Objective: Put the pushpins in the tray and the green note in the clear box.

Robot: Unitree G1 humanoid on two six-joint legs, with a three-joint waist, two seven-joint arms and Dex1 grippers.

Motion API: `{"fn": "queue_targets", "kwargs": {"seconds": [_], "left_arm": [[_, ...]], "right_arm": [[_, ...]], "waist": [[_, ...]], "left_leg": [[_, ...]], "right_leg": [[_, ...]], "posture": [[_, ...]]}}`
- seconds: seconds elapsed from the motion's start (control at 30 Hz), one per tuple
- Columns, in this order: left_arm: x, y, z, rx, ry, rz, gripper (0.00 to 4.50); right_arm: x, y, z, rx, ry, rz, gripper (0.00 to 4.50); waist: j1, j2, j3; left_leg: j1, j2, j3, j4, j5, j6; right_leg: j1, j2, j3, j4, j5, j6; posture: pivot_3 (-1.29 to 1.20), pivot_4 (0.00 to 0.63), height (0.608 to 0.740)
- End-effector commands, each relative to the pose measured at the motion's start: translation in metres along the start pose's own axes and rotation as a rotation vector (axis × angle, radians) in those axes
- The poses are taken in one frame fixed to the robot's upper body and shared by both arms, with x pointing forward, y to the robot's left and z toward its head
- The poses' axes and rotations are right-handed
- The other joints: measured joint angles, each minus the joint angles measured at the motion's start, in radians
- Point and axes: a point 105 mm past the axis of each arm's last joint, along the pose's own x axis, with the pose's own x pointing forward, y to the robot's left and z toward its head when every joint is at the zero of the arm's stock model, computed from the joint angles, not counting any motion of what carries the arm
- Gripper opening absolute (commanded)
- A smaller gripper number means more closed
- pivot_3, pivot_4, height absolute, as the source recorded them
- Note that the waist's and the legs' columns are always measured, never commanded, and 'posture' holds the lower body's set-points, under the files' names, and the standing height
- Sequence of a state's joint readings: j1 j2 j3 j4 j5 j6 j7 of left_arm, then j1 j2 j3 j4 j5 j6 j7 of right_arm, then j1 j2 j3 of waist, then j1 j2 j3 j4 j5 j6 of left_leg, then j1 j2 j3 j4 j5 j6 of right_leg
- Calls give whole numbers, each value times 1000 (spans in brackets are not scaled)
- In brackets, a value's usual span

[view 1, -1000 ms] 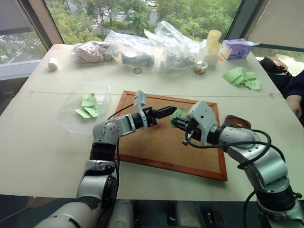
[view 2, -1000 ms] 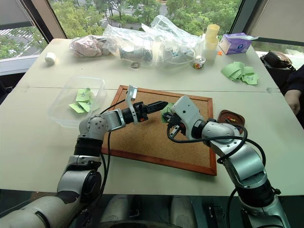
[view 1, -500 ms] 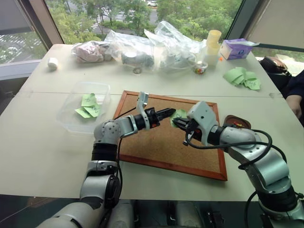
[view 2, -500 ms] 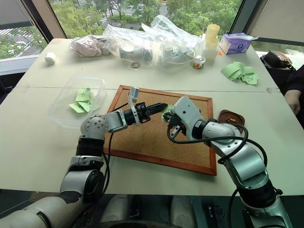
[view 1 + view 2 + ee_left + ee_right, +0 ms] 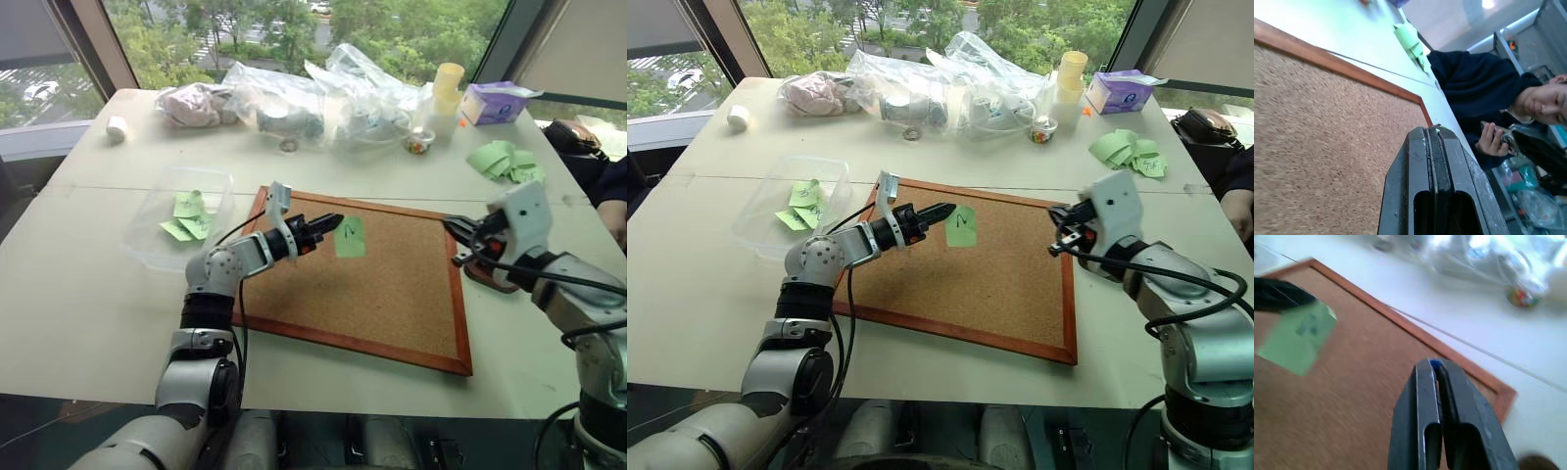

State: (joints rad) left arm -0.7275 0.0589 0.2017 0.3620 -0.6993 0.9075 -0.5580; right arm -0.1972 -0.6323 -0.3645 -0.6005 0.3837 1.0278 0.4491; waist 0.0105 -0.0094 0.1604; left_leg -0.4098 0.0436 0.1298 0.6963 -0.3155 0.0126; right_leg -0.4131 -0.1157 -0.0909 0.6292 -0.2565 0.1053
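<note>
Green note (image 5: 961,226) is off the corkboard (image 5: 999,294) surface: left gripper (image 5: 942,210) has its fingers pinched on the note's edge, holding it just above the board. Clear box (image 5: 147,230) sits on the counter (image 5: 88,294) to the left of the board, with a few green slips already inside; this note isn't in it yet. Right gripper (image 5: 453,226) is over the board's right edge, fingers closed tight with something small and blue at the tips, likely a pushpin, can't confirm. Tray (image 5: 490,277) is just beside the board's right edge, mostly hidden behind that arm. My read: both drops remain, pin into tray, note into box.
</note>
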Motion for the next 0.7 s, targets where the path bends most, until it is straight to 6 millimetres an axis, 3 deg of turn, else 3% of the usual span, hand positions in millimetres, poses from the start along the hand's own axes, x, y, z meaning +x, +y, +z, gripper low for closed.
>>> {"fn": "queue_targets", "kwargs": {"seconds": [0.03, 0.17, 0.37, 0.47, 0.7], "left_arm": [[3, -11, 16, 86, -47, -27, 20], [1, -12, 19, 142, -56, -19, 20], [0, -14, 17, 194, -54, -15, 20], [-1, -15, 17, 211, -54, -14, 0], [-3, -17, 20, 226, -66, -12, 0]], "right_arm": [[-7, -36, -15, 69, 77, -177, 0], [-5, -61, -37, 165, 155, -289, 0], [0, -63, -64, 196, 234, -297, 0], [1, -63, -68, 208, 242, -294, 864], [-3, -71, -60, 193, 210, -329, 4427]], "waist": [[1, 0, 0], [1, 0, 0], [0, 0, 0], [1, 0, 0], [0, 0, 0]], "left_leg": [[0, 0, 0, 0, 0, 0], [0, 0, 0, 0, 0, 0], [0, 0, 1, 0, 0, 0], [0, 0, 1, 0, 0, 0], [0, 0, 1, 0, 1, -1]], "right_leg": [[0, 0, 0, 0, 0, 0], [0, 0, 0, 1, 0, 0], [0, 0, 0, 1, 0, 0], [0, 0, 0, 1, 0, 0], [0, 1, 0, 1, 0, 0]], "posture": [[0, 150, 740], [0, 150, 740], [0, 150, 740], [0, 150, 740], [0, 150, 740]]}}
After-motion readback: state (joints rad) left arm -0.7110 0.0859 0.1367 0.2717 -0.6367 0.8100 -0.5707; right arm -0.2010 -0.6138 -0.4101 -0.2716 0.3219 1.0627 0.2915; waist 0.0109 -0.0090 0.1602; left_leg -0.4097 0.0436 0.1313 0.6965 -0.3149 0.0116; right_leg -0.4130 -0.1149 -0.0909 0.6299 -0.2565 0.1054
